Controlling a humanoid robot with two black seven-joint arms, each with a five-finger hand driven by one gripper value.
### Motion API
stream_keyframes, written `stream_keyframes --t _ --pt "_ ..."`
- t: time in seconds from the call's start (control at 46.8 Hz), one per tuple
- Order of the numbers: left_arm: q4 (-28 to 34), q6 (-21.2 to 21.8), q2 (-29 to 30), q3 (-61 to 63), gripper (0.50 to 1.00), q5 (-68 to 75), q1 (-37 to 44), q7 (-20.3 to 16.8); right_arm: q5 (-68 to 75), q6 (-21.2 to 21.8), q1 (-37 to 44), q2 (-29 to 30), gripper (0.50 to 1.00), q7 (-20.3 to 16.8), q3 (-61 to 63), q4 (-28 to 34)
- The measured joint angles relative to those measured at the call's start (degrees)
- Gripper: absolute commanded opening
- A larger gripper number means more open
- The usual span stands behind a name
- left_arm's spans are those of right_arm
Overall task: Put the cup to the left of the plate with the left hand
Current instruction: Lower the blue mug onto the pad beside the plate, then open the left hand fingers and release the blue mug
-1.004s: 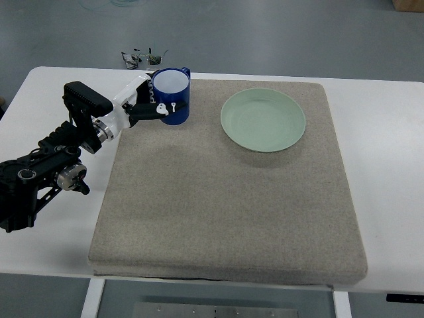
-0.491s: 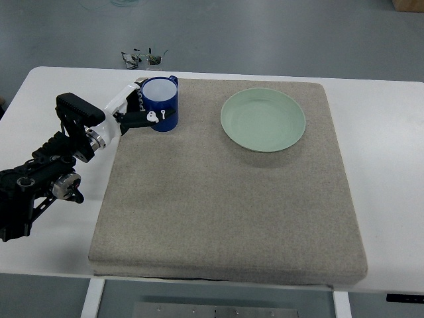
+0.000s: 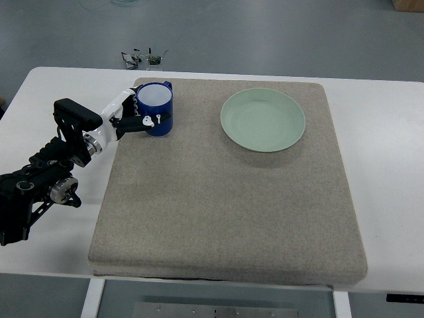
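My left hand (image 3: pixel 136 116) reaches in from the left over the white bench (image 3: pixel 384 132), and my fingers (image 3: pixel 147 120) are wrapped around the blue cup (image 3: pixel 154 109). The cup stands upright at the far left corner of the grey mat (image 3: pixel 225 199), well to the left of the green plate (image 3: pixel 263 120). My fingers cover the cup's near side, so I cannot tell whether its base touches the mat. Small dark clutter (image 3: pixel 142 59) lies on the floor beyond the bench, too small to make out.
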Motion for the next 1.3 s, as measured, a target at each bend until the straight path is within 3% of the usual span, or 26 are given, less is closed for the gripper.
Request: stream_keyframes --t 0.214,0.278,0.555,0.641,0.747,0.94,1.089,1.302 --pt "0.6 1.5 0.0 -0.1 0.701 0.0 0.2 0.0 0.0 0.0 0.0 0.0 0.934 0.0 0.0 0.0" --pt "0.7 1.6 0.0 -0.1 0.735 0.0 0.2 0.0 0.0 0.0 0.0 0.0 0.934 0.0 0.0 0.0" --pt "0.7 1.7 0.0 -0.2 0.771 -0.1 0.3 0.0 0.0 0.0 0.0 0.0 0.934 0.0 0.0 0.0" --pt "0.7 1.7 0.0 -0.2 0.842 -0.1 0.3 0.0 0.0 0.0 0.0 0.0 0.934 0.0 0.0 0.0" --pt "0.7 1.7 -0.1 -0.2 0.851 -0.2 0.3 0.0 0.0 0.0 0.0 0.0 0.934 0.0 0.0 0.0" --pt "0.7 1.7 -0.1 -0.2 0.923 -1.1 0.3 0.0 0.0 0.0 0.0 0.0 0.934 0.0 0.0 0.0" --pt "0.7 1.7 -0.1 -0.2 0.958 -1.1 0.3 0.0 0.0 0.0 0.0 0.0 0.934 0.0 0.0 0.0" --pt "0.7 1.7 0.0 -0.2 0.962 -1.7 0.3 0.1 0.0 0.0 0.0 0.0 0.934 0.0 0.0 0.0"
